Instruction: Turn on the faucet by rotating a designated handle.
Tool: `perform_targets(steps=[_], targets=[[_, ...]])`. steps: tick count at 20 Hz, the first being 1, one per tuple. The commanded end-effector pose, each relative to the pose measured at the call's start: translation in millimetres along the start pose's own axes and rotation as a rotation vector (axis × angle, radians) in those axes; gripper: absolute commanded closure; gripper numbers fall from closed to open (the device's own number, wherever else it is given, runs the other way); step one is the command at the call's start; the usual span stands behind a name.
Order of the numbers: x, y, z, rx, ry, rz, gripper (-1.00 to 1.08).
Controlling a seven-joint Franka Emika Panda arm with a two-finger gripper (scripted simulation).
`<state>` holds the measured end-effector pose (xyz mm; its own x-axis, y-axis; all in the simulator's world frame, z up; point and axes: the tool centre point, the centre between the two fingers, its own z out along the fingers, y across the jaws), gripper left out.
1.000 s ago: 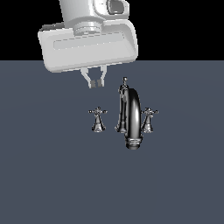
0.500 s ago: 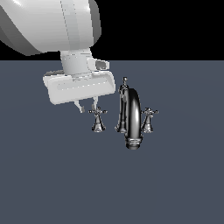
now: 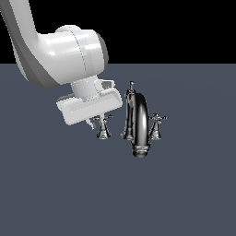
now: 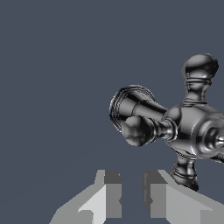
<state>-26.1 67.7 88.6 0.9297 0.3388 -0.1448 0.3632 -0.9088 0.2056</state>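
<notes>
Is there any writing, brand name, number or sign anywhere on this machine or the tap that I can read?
None can be read in either view.
The faucet is bare shiny chrome: no lettering on its spout or cross handle.
The white arm and its hand show plain surfaces with no label or logo.
The grey floor carries no marks.

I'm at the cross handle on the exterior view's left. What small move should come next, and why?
Probably nudge the gripper sideways toward the left cross handle before trying to turn it. In the wrist view the fingers stand slightly parted with nothing between them, and the handle's nearest arm sits off to one side of the gap. The exterior view shows the hand beside that handle of the faucet, contact unclear.
</notes>
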Motion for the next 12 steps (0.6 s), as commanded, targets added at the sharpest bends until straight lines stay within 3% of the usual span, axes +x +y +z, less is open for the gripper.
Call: perform_targets(steps=[1, 2, 3, 4, 5, 6, 7, 8, 9, 10, 11, 12], targets=[[-78, 79, 60, -0.024, -0.189, 0.042, -0.01], [-30, 105, 56, -0.078, -0.155, 0.119, -0.2], [-34, 109, 50, -0.087, -0.148, 0.134, -0.2], [-30, 116, 49, -0.121, -0.165, 0.166, 0.29], [-14, 124, 43, -0.148, -0.115, 0.179, 0.17], [4, 120, 40, -0.153, -0.05, 0.191, -0.88], [34, 57, 29, -0.162, 0.003, 0.106, -0.85], [39, 38, 19, -0.165, 0.024, 0.073, -0.85], [43, 45, 21, -0.161, 0.037, -0.026, -0.85], [49, 19, 20, -0.159, 0.043, -0.074, -0.85], [73, -19, 24, -0.143, 0.034, 0.024, -0.82], [48, 19, 28, -0.126, 0.025, 0.123, -0.82]])
